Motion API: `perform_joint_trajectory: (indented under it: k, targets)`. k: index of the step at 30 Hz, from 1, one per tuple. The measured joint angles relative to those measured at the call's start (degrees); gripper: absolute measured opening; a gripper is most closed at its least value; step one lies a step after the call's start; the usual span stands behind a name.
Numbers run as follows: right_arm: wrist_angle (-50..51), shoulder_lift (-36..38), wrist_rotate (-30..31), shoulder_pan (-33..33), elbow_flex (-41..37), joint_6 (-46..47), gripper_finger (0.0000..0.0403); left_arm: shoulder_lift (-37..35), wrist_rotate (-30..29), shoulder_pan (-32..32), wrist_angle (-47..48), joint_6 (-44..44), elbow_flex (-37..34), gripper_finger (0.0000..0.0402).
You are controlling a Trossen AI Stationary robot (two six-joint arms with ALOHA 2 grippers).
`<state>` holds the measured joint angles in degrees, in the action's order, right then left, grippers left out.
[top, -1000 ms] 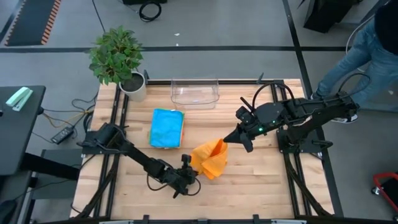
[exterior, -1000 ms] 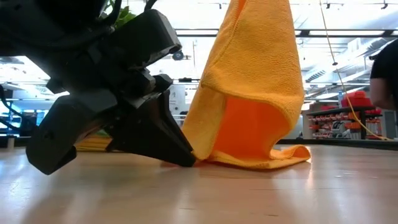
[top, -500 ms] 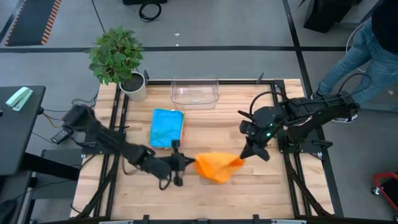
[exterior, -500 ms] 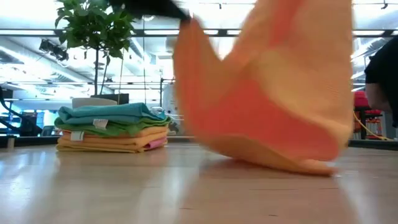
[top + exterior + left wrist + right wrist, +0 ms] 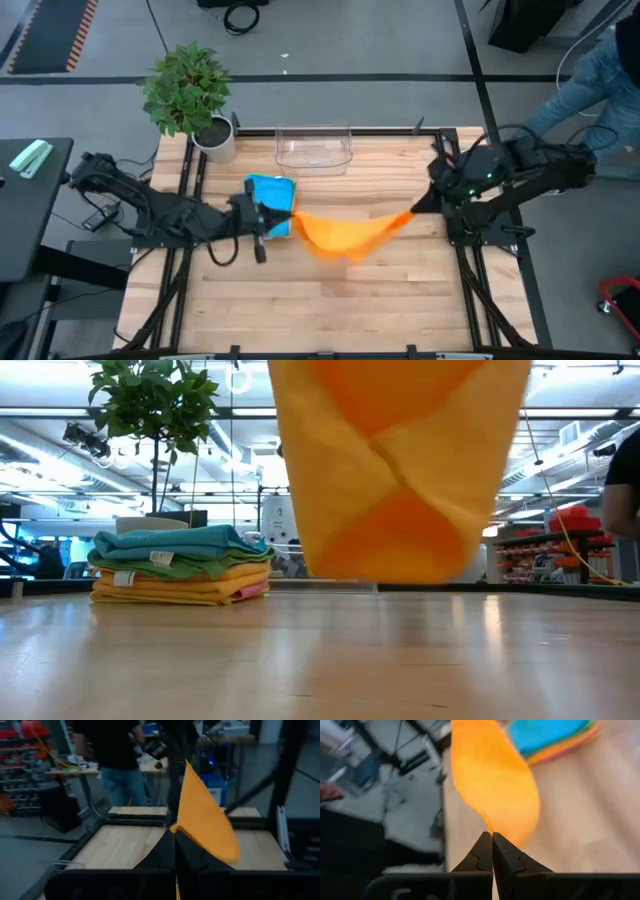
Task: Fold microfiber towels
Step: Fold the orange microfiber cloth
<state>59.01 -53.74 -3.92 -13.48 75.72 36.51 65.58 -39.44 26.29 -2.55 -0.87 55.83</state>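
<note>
From the high view, at the far left of the wooden surface (image 5: 330,300) a potted plant (image 5: 188,95) stands at the back corner. The left arm reaches in from that side, and its left end effector (image 5: 278,218) sits just in front of the stack of folded towels (image 5: 268,200), whose top cloth is blue; in the low view the stack (image 5: 180,565) shows teal over green, yellow, orange and pink layers. The left end effector (image 5: 175,832) is clamped shut on one corner of the orange towel (image 5: 345,235), the pinched tip showing right at its closed fingers in the left wrist view. The orange towel hangs stretched between the two arms over the middle of the surface, sagging in the middle; in the low view it (image 5: 395,470) is clear of the wood, its lower edge hanging above the boards. Behind it, at the back edge, stands a clear plastic bin (image 5: 313,148). On the right, the right end effector (image 5: 415,208) is likewise closed tight on the opposite corner of the orange towel (image 5: 492,780), seen at the meeting fingertips (image 5: 492,837) in the right wrist view. A person in jeans (image 5: 590,80) stands beyond the far right corner.
</note>
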Motion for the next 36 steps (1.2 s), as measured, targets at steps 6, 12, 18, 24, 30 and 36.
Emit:
perform_joint_trajectory:
  k: [6, 12, 18, 24, 30, 36]
  targets:
    - [1.01, 3.70, 8.58, 2.07, 0.16, -9.78, 0.0003, -4.03, 0.30, -3.77, -1.13, -0.62, 0.00, 0.0001]
    - [3.91, 3.91, 15.77, 3.99, 2.48, -5.35, 0.0003, -8.86, -0.31, -5.07, -1.05, -3.31, 0.02, 0.0001]
    - [13.14, 3.01, 27.05, 4.18, 3.37, -1.11, 0.0002, -12.24, 0.57, -4.18, 0.14, -1.98, 0.02, 0.0001]
    - [13.48, 0.07, 20.56, 4.73, 3.34, -4.18, 0.0002, -14.45, 5.07, -4.16, 4.64, -9.44, 0.04, 0.0001]
    - [14.50, -5.78, -1.84, 3.58, 2.73, -3.89, 0.0002, -8.24, 12.91, -2.67, 7.19, -24.49, 0.07, 0.0001]
    - [18.28, -10.29, -8.36, 0.45, 1.81, -4.19, 0.0002, 1.19, 17.87, 2.26, 7.22, -36.14, 0.00, 0.0001]
